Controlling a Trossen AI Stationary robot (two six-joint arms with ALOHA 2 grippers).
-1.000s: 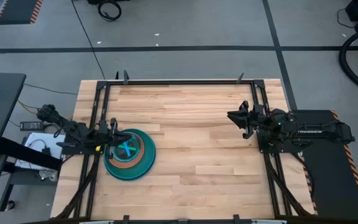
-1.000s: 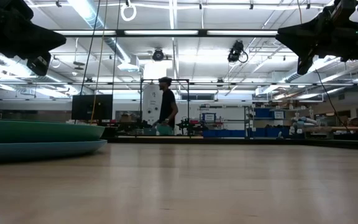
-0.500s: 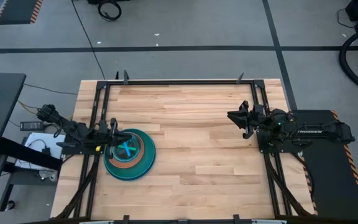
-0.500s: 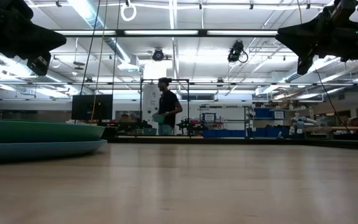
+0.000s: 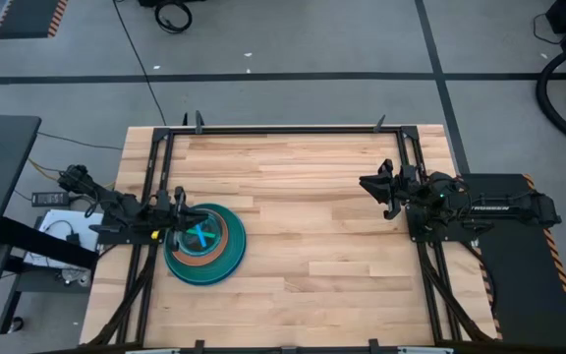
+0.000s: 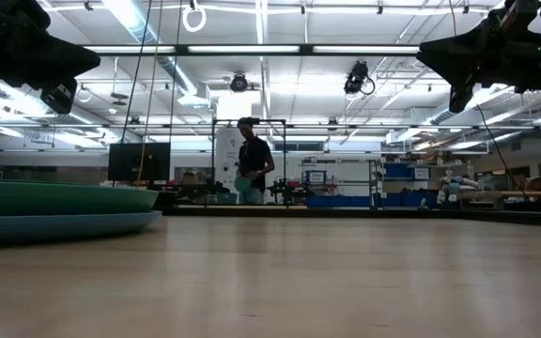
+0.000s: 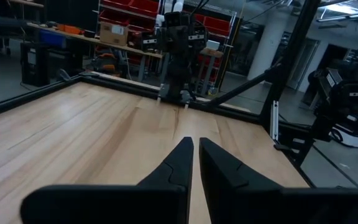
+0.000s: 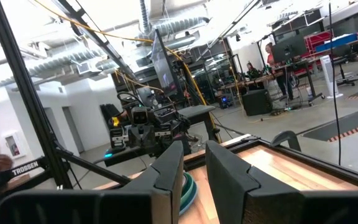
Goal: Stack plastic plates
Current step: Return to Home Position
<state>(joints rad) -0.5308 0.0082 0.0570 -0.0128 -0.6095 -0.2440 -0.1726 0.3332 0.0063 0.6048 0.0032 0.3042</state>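
Observation:
The plastic plates sit in one stack [image 5: 204, 243] on the table's left part. Wide blue and teal plates are at the bottom, a tan-brown ring shows above them, and a small cyan plate lies on top. The low view shows the stack's edge [image 6: 54, 211], with the teal plate resting on the blue one. The right wrist view shows a bit of the stack [image 8: 188, 186]. My left gripper [image 5: 178, 204] hovers at the stack's far-left rim, shut and touching nothing [image 7: 195, 146]. My right gripper [image 5: 379, 189] waits above the table's right part, slightly open [image 8: 194, 152].
A black frame [image 5: 283, 128] runs along the table's far edge and down both sides. Bare wood [image 5: 312, 236] lies between the stack and the right arm. A person [image 6: 252, 169] stands far off in the room behind the table.
Neither arm nor the stack has moved. Only the person far behind the table has shifted a little.

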